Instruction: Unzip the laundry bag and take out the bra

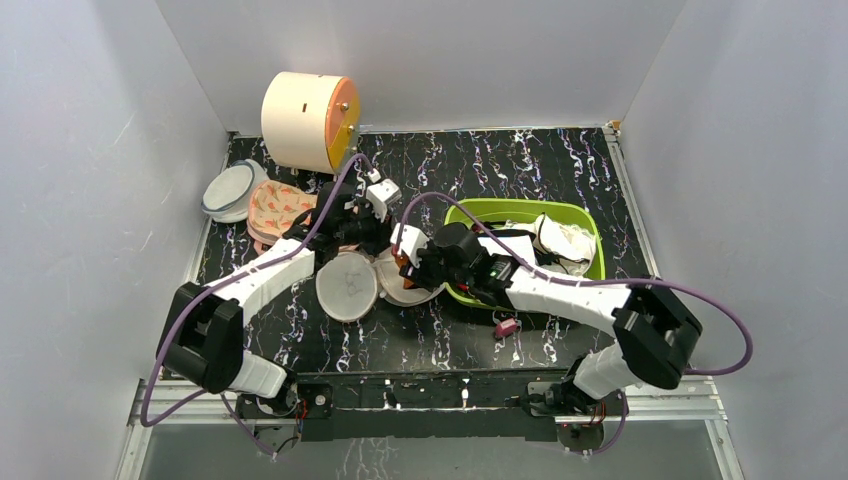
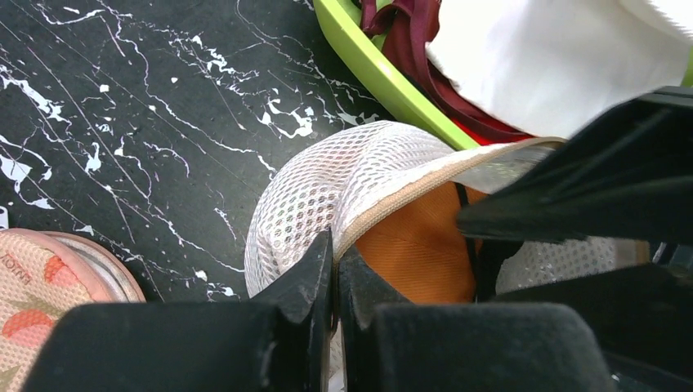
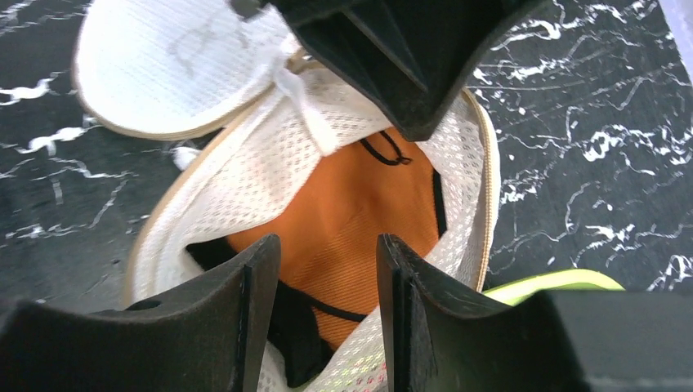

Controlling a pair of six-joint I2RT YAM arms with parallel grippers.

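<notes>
We judge that the unzipping is done and that the second step is in hand: taking out the bra. The laundry bag [image 1: 347,287] lies on the bench [image 1: 560,170] just beside the green tub [image 1: 510,205], on the tub's side toward the left arm. Its two halves are open like a shell. The bra [image 3: 351,212] is inside the half nearer to the tub, with an orange cup upward and a thin black strap at its edge.

The left pincer [image 2: 335,260] is closed and pinches the mesh rim of the bag, which holds the mouth open. The right pincer [image 3: 325,253] hangs over the opening, just beside the tub. Its fingers stand apart by a moderate gap, with the orange cup seen between them, and it holds nothing.

The next move, in our opinion, asks the right pincer to go down into the opening, close on the cup or the black band, and draw it out while the left one holds the rim. The loose mesh fold near the cup could be caught together with it.

The top view gives the whole arrangement, but there the arms cover the bra. The right wrist view shows the cup and the parted fingers. Only the left wrist view shows that the left fingers meet at the rim, and it also shows a dark red cloth [image 2: 409,49] inside the tub.
</notes>
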